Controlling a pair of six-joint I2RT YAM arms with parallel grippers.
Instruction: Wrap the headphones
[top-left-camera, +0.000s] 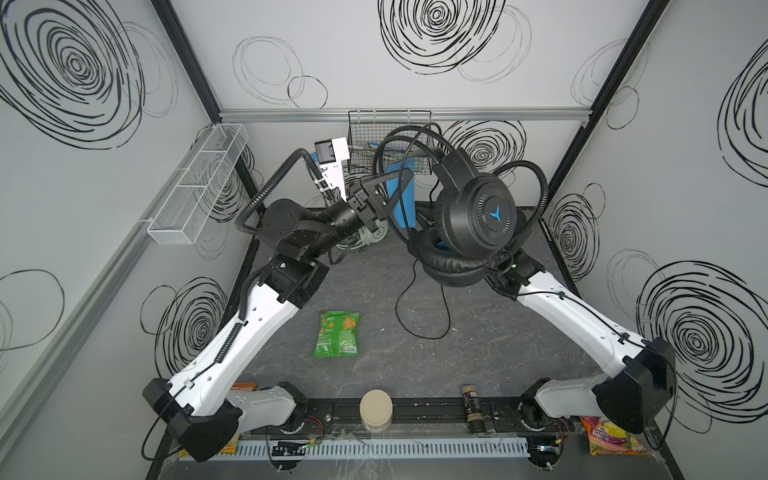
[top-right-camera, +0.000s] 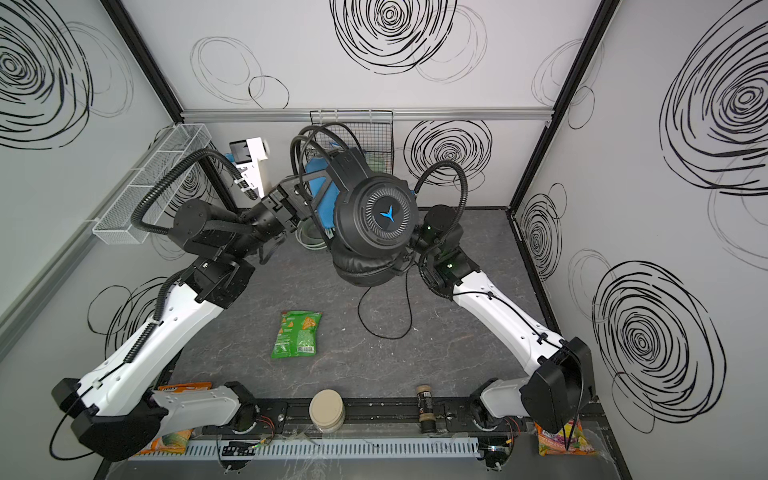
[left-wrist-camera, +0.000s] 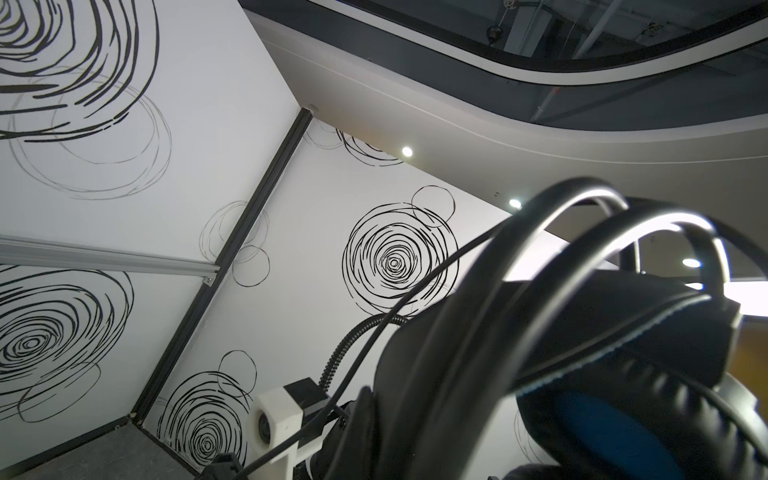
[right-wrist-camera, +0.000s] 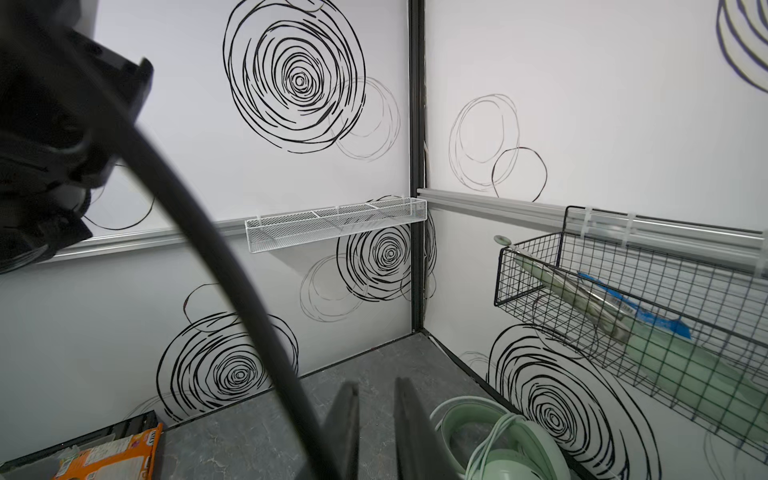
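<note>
The black headphones (top-left-camera: 478, 212) (top-right-camera: 376, 216) with a blue logo hang high above the table in both top views. My left gripper (top-left-camera: 388, 195) (top-right-camera: 305, 195) is shut on their headband by the blue lining (top-left-camera: 401, 195). They fill the left wrist view's corner (left-wrist-camera: 582, 353). Their black cable (top-left-camera: 419, 307) drops in a loop onto the table. My right gripper is hidden behind the earcups in both top views. In the right wrist view it (right-wrist-camera: 376, 399) stands slightly open, nothing between its fingers, with the cable (right-wrist-camera: 216, 249) passing beside them. The mint-green headphones (right-wrist-camera: 511, 449) (top-left-camera: 365, 237) lie by the back wall.
A green snack bag (top-left-camera: 336, 334) lies mid-table. A round beige jar (top-left-camera: 376, 409) and a small bottle (top-left-camera: 471, 405) stand at the front rail. A black wire basket (top-left-camera: 388, 137) hangs on the back wall, a white mesh shelf (top-left-camera: 195, 187) on the left wall. Snack packets (top-left-camera: 611, 436) lie at the front corners.
</note>
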